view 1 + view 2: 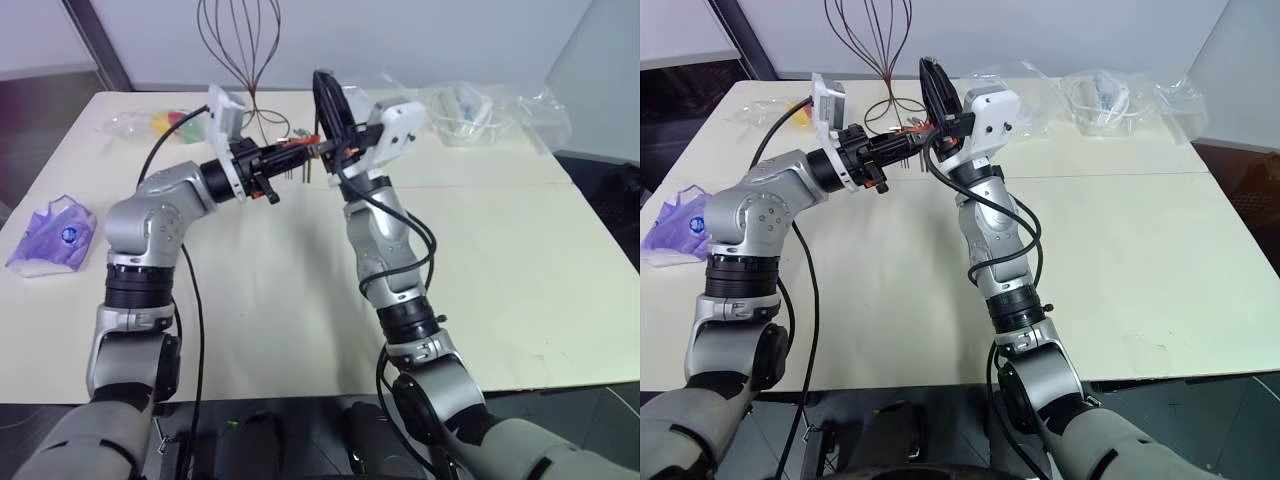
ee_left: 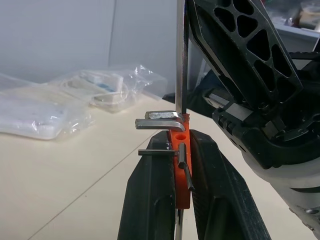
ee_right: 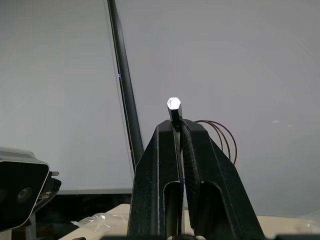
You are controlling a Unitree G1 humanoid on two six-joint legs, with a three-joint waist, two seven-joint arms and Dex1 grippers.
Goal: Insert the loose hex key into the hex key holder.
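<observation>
Left wrist view: left tool (image 2: 182, 200) clamps hex key holder (image 2: 179, 165).

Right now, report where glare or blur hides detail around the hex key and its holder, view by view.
Left wrist view: hex key holder sharp in the left gripper, plastic bags behind soft. Right wrist view: loose hex key tip glares white between the right gripper fingers. Left eye view: holder small, half hidden by the gripper fingers.
</observation>
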